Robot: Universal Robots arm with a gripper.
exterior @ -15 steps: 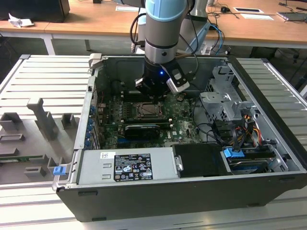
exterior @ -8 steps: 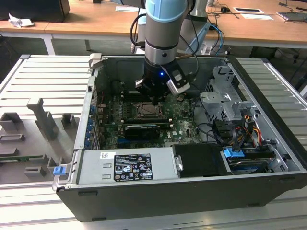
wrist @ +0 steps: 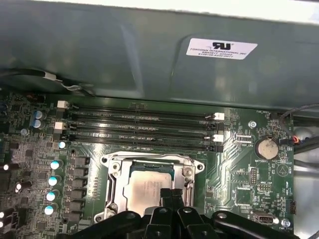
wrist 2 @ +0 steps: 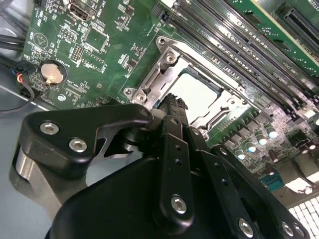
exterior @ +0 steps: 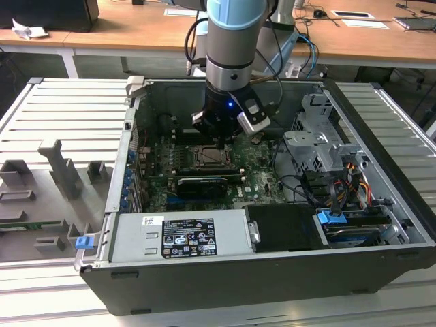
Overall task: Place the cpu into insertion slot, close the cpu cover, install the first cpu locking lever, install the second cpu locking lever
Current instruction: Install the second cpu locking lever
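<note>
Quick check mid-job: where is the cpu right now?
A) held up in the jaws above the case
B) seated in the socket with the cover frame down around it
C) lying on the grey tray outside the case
B: in both wrist views the cpu sits inside the insertion slot, with the cpu cover lying flat around it.

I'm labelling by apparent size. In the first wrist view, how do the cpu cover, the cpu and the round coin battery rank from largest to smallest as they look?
1. cpu cover, the frame lying down around the chip.
2. cpu, inside the frame's cut-out; the gripper hides part of it.
3. coin battery, clearly smallest.
</note>
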